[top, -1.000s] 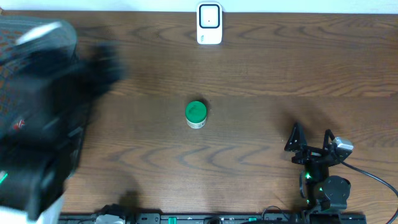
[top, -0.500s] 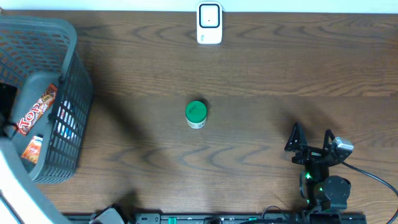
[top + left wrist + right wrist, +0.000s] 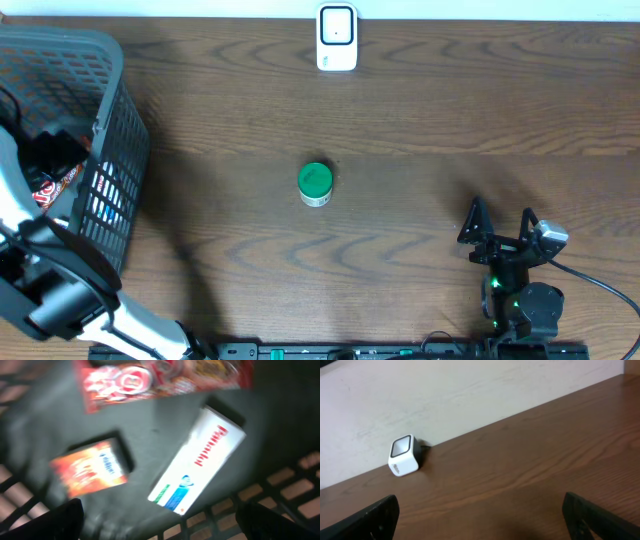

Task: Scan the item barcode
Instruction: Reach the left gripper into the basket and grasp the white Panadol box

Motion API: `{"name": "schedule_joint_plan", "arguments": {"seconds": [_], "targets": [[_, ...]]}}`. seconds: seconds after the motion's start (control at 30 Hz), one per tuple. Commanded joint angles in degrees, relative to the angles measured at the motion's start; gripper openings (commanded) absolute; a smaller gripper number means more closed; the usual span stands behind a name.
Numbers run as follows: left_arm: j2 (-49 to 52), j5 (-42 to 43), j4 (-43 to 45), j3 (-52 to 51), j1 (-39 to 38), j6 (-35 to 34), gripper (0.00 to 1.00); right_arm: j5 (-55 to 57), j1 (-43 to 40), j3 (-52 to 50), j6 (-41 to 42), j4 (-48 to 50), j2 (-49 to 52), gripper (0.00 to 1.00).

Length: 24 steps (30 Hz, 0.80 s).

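**Q:** What has moved since the earlier frame?

**A:** The left arm [image 3: 60,290] has swung over the near corner of the basket [image 3: 120,120] and now covers part of its contents. The jar [image 3: 315,183] and the right gripper [image 3: 500,225] have not shifted.

**Q:** State of the jaws?

**A:** Both are spread wide and hold nothing. The left gripper [image 3: 160,525] points down at the basket's dark floor. The right gripper [image 3: 485,520] faces the far wall across the table [image 3: 450,110].

**Q:** Where are the items?

**A:** Three lie flat in the grey plastic mesh basket: a white rectangular carton [image 3: 197,467] with red lettering, a small orange packet [image 3: 89,469] and a glossy red wrapper [image 3: 150,377]. The packet and wrapper are blurred. The round jar, with a green lid and a pale body, stands at the centre of the wood-grain table.

**Q:** And the scanner?

**A:** The scanner [image 3: 337,38] is a white rounded cube with a dark window. It stands at the table's far edge, well apart from the jar.
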Motion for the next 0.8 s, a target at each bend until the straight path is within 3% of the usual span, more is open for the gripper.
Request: {"name": "schedule_joint_plan", "arguments": {"seconds": [0.0,0.27,0.77], "targets": [[1.7,6.6,0.3,-0.2,0.0,11.1,0.98,0.2,-0.3,-0.1,-0.7,-0.2,-0.4,0.99],[3.3,6.6,4.5,-4.2,-0.1,16.8,0.98,0.2,-0.3,-0.1,-0.7,-0.2,-0.3,0.99],[3.3,7.8,19.1,-19.2,-0.3,16.9,0.98,0.2,-0.3,-0.1,-0.7,-0.2,-0.3,0.99]]}}
